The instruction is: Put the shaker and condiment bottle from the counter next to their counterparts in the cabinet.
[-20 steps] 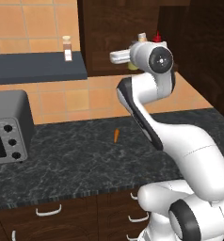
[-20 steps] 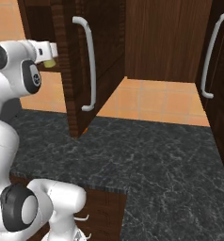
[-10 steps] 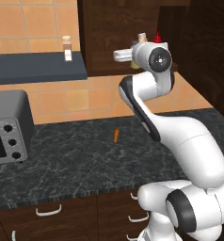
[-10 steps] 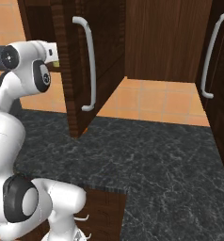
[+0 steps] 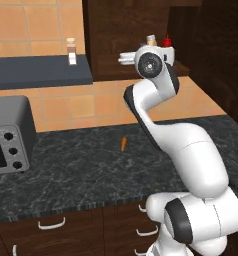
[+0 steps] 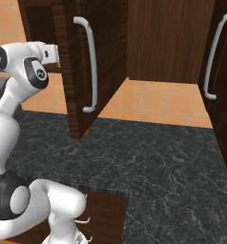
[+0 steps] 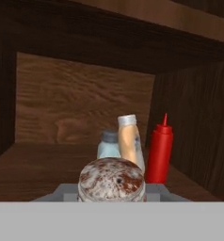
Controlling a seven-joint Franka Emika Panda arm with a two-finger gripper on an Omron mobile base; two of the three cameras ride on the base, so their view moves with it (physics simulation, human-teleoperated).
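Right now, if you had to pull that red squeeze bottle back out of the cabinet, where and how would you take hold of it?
Probably by the straight body of the red squeeze bottle, below its narrow pointed cap, coming in level from the open front. It stands upright on the cabinet shelf, with the tan bottle close on one side and the cabinet wall near the other, so side access looks tight.

No readable text, seemingly, anywhere.

The arm (image 5: 191, 150) is glossy white, built of rounded, bulbous segments with dark grey joint rings. A round black disc with a silver centre caps the joint nearest the cabinet (image 5: 116, 35).
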